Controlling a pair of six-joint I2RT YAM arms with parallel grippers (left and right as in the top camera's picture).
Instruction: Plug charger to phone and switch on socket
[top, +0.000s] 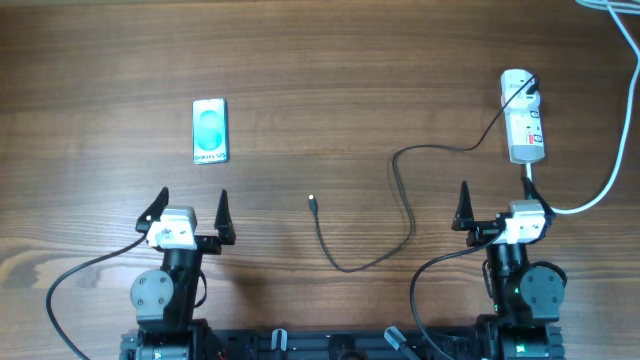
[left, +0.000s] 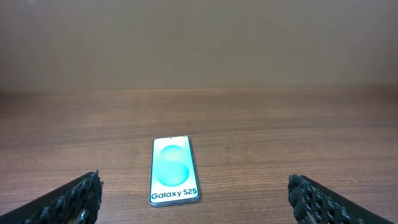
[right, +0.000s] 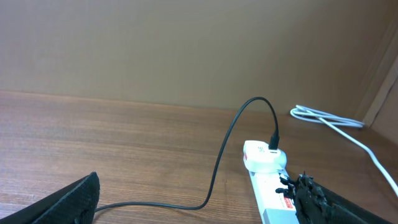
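Both grippers gape empty, low in the overhead frame. The phone (top: 210, 130) lies upper left, straight ahead of the left gripper (top: 191, 205). The charger (top: 312, 202) rests its loose tip mid-frame between the arms; its plug sits in the socket (top: 522, 130), upper right, just beyond the right gripper (top: 498, 202).

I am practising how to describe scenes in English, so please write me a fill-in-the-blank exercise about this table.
1. The phone shows the words Galaxy ___.
2. The charger has its plug in the socket, whose thick cord is ___.
3. The charger's connector is not yet plugged into the ___.
Missing words: S25; white; phone.
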